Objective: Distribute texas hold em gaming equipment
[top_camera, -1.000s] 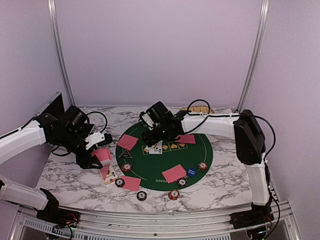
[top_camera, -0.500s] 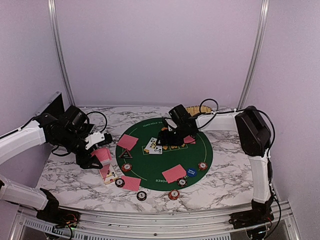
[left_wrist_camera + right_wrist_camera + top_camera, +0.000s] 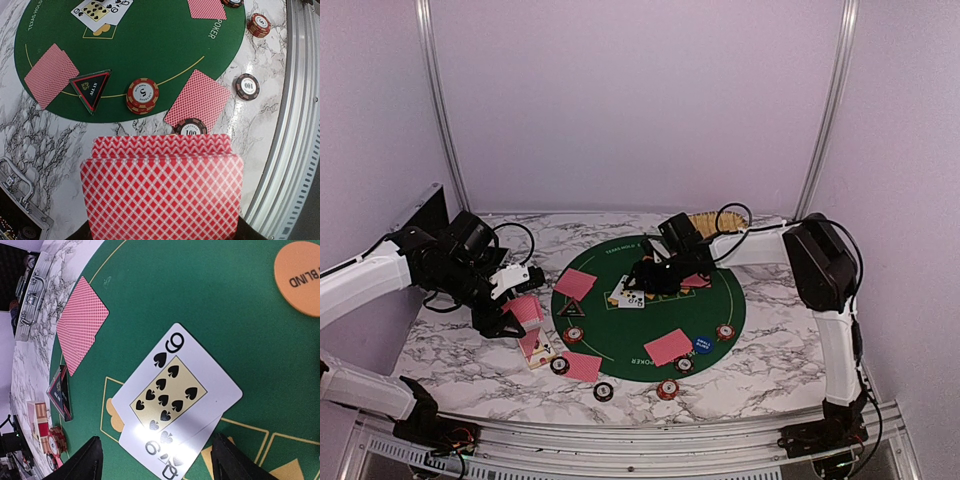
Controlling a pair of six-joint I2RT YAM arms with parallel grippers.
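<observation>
Findings as follows; noted left pincer (image 3: 510, 318) at left of the overhead view, clamped on a stack of red-backed cards (image 3: 162, 190), held above the marble bench (image 3: 770, 350) just off the left edge of the green mat (image 3: 165, 45); recorded right pincer (image 3: 155, 447) low over the mat's centre, jaws wide apart and gripping nothing, one finger (image 3: 82, 462) at either side of two overlapping face-up cards; identified the upper as the nine of spades (image 3: 172, 385), the lower card (image 3: 172, 467) showing a Q at its corner; unable to tell if the fingers touch the felt.

Logged on the mat: orange marker button (image 3: 300, 277) at upper right of the right wrist view; face-down cards (image 3: 50, 75) at left of the left wrist view, with the black-triangle marker (image 3: 91, 87) just beside them and a red-and-white chip stack (image 3: 142, 95) to its right; blue button (image 3: 703, 343) at lower right of the mat in the overhead view.

Logged across the mat's lower edge: another face-down card (image 3: 197, 100), a dark chip (image 3: 190, 127) at its lower corner; a second dark chip (image 3: 247, 86) on bare marble beside it.

Sighted tan woven tray (image 3: 715, 217) behind the right arm at the bench's far edge.
</observation>
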